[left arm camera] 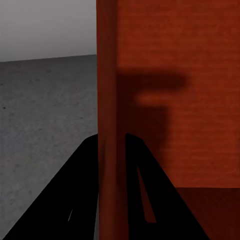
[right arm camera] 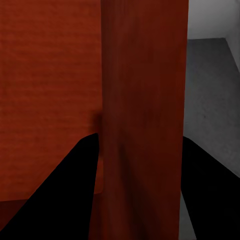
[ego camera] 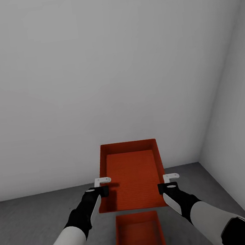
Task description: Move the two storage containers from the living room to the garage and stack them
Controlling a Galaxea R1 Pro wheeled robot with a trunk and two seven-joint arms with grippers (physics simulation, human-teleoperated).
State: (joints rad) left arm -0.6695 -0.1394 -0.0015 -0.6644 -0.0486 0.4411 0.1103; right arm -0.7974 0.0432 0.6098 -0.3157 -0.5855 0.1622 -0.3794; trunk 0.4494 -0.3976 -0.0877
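I hold one red-orange storage container in the air between both arms, open side up and empty. My left gripper is shut on its left wall, which runs between the black fingers. On the opposite wall my right gripper stands wide open, a finger on each side. The second storage container sits lower, on the dark grey concrete floor of the garage, directly in front of my base and partly under the held one.
A plain white wall stands close ahead, and a second white wall meets it in a corner at the right. Grey floor stretches to the left and also lies to the right of the containers.
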